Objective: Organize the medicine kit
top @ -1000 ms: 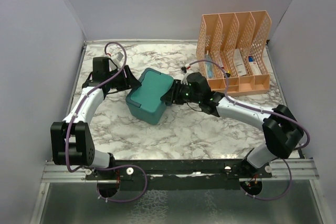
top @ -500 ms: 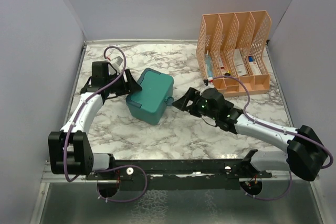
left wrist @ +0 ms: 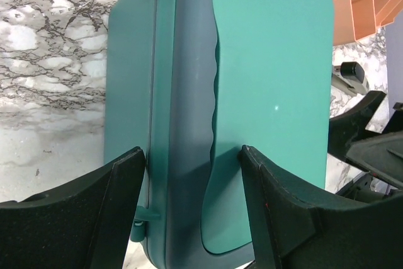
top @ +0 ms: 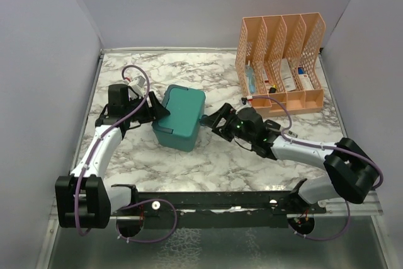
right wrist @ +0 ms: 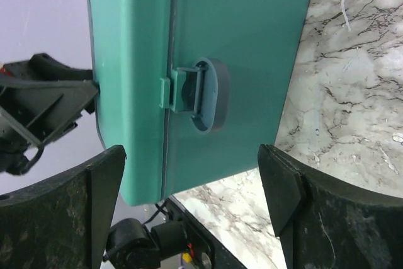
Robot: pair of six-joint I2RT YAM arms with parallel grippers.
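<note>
Marble table (top: 264,159) with the closed teal medicine kit (top: 181,116) left of centre; left gripper (left wrist: 191,155) straddles its hinged edge, jaws apart, grip unclear; right gripper (right wrist: 192,155) gapes wide facing the latch (right wrist: 203,94), holding nothing

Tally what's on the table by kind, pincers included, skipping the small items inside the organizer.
Teal medicine kit: 1
Peach lattice file organizer: 1
Pincers: 2 (left pincer, right pincer)
Total: 4
</note>
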